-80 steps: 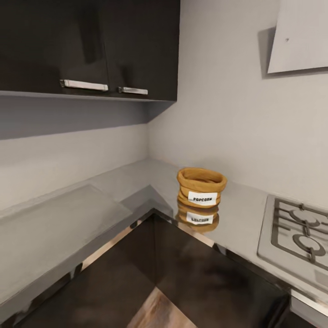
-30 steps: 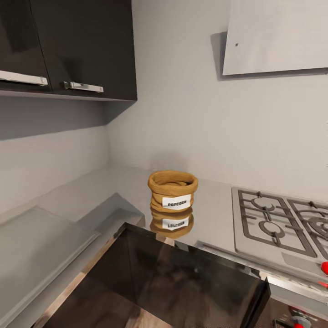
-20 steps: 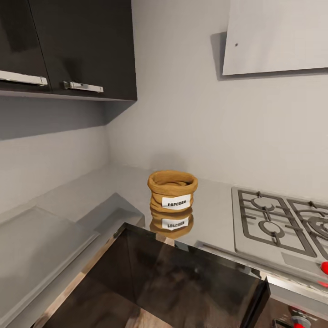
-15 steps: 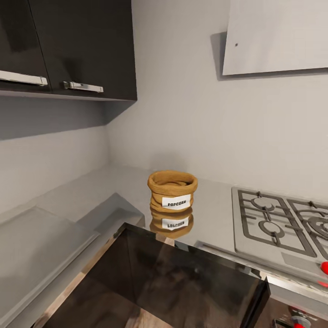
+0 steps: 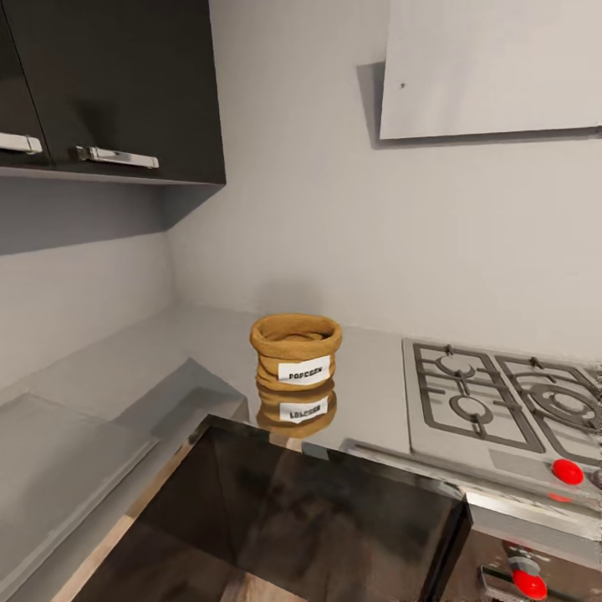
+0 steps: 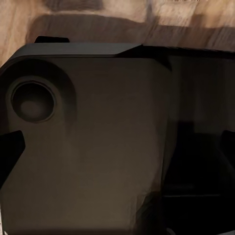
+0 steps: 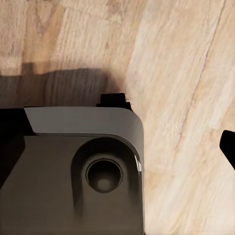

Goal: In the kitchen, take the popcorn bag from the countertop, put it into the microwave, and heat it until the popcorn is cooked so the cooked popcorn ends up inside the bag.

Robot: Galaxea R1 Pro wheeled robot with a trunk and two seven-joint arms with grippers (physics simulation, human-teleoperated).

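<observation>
From our head camera, the popcorn bag (image 5: 296, 351) stands upright on the glossy grey bench (image 5: 380, 393), mirrored in its surface, just beside the gas hob (image 5: 502, 405) and below the white hood (image 5: 493, 67). Dark wall cabinets (image 5: 117, 84) hang above. No arm reaches toward the bag here, so it sits well away from our jaws.

Our left wrist camera looks down at the robot's dark base (image 6: 83, 147) over wood floor (image 6: 19, 24).

Our right wrist camera shows the same base (image 7: 73, 166) and floor (image 7: 186, 98). Only dark finger edges show, so we cannot tell whether the jaws are open or closed.

We judge everything remains: grasping, loading the microwave, heating.
</observation>
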